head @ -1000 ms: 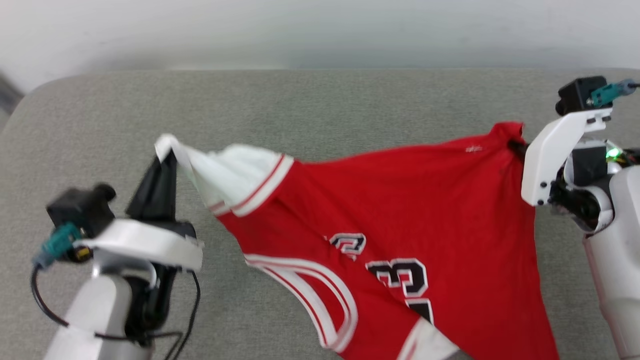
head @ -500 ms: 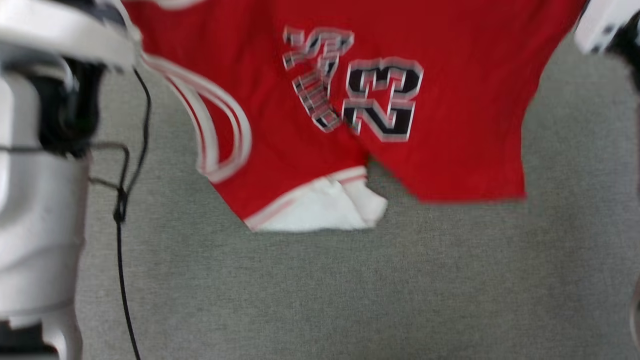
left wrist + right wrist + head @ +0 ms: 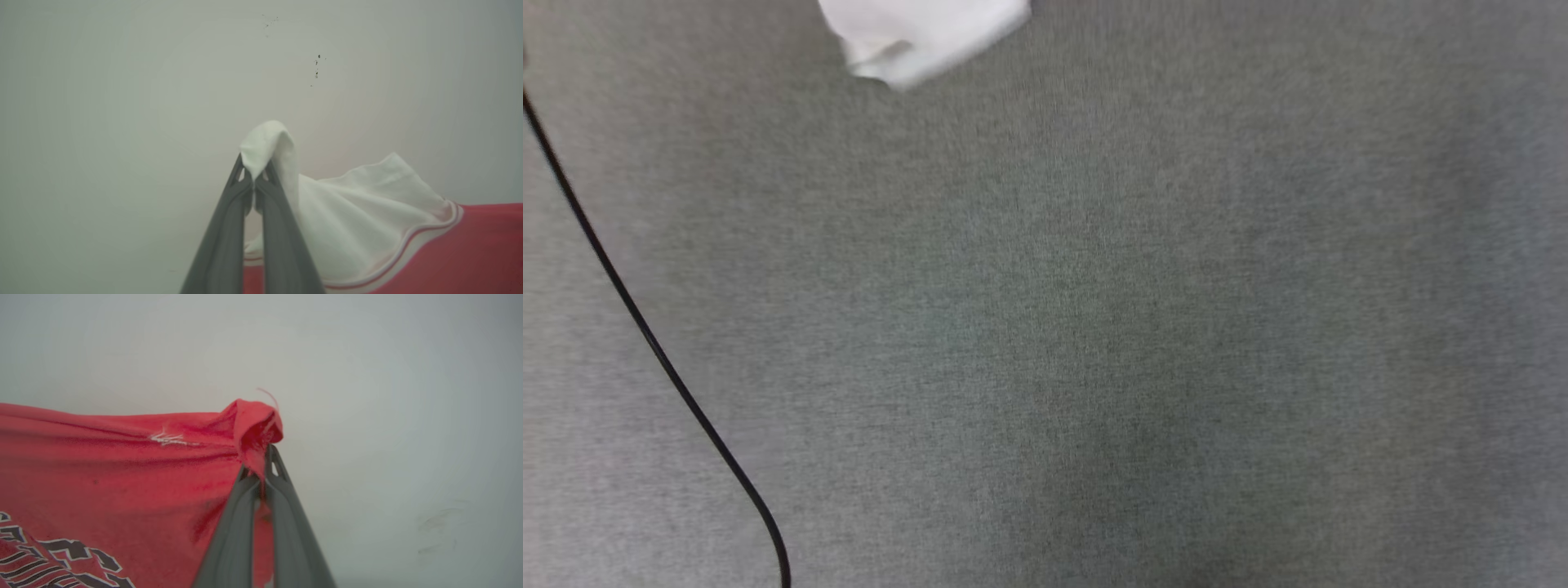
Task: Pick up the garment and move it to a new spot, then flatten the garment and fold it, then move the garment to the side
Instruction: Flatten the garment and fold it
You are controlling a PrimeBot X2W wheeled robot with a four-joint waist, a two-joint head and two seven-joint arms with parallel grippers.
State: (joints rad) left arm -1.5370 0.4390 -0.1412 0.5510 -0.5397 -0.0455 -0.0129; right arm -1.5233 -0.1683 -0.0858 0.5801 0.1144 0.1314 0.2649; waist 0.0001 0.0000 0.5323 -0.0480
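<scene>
1. In the left wrist view, got the left gripper (image 3: 254, 179) clamped tight on the white sleeve tip of the shirt (image 3: 367, 220), held up in front of a pale wall (image 3: 122, 81).
2. Same deal on the right: right gripper (image 3: 263, 473) squeezed closed on a bunched red corner, fabric stretching off to that view's left, black lettering low down.
3. Down in the head view, just catching a white scrap of sleeve at the top edge of the grey surface (image 3: 1094, 327), plus a black cable (image 3: 645, 343) along the left.
</scene>
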